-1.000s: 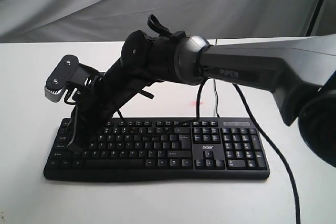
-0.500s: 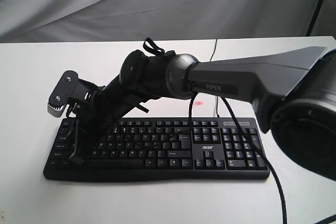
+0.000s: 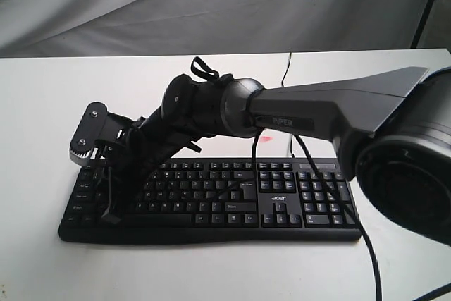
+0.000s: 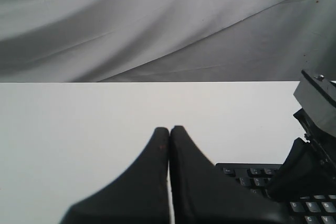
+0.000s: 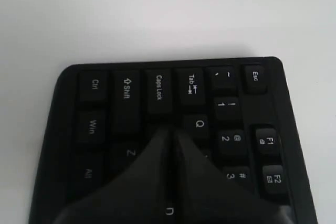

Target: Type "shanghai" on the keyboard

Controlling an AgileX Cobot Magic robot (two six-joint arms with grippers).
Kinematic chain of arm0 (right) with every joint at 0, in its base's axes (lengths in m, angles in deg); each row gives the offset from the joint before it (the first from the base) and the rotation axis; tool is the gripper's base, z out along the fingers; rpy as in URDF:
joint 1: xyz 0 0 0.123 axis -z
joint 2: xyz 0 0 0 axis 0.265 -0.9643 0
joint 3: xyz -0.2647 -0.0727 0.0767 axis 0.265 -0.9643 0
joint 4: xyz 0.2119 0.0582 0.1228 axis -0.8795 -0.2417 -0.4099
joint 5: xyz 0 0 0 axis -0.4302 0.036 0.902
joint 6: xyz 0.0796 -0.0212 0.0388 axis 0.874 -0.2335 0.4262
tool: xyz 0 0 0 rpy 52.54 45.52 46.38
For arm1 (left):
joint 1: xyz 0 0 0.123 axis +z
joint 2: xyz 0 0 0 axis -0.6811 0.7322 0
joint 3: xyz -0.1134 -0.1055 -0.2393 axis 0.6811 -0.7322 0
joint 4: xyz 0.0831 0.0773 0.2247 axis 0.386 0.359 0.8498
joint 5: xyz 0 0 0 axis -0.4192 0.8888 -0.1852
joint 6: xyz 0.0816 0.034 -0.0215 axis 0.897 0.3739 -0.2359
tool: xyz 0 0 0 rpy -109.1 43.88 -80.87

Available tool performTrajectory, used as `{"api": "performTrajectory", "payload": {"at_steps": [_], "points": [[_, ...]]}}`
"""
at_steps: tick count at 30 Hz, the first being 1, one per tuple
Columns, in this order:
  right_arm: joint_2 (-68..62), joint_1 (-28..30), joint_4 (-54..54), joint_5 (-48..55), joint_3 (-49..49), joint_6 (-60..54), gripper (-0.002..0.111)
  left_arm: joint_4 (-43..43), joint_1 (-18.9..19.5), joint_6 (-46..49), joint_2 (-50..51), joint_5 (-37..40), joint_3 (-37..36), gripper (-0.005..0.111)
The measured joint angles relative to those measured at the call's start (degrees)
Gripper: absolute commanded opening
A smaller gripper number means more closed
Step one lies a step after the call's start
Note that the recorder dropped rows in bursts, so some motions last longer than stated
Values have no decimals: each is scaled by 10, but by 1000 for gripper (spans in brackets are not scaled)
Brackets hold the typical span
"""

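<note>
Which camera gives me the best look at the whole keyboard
The exterior view: the keyboard lies there end to end, number pad included. The right wrist view shows only its Esc-to-Ctrl end; the left wrist view just a few keys.

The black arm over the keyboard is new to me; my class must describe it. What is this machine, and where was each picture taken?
It is a robot with two arms, each ending in a pincer. The wide picture, from a camera off the arms, shows one arm stretched across a keyboard on a table. The others come from wrist cameras. The right pincer is shut and empty, tip among the keys near Q. The left pincer, also shut, hangs above the table.
</note>
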Motion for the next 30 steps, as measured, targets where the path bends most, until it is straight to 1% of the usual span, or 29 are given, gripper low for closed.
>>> {"api": "performTrajectory", "payload": {"at_steps": [12, 30], "points": [[-10, 0, 0, 4, 0, -30, 0, 0, 0, 0, 0, 0, 0, 1], [-10, 0, -3, 10, 0, -42, 0, 0, 0, 0, 0, 0, 0, 1]]}}
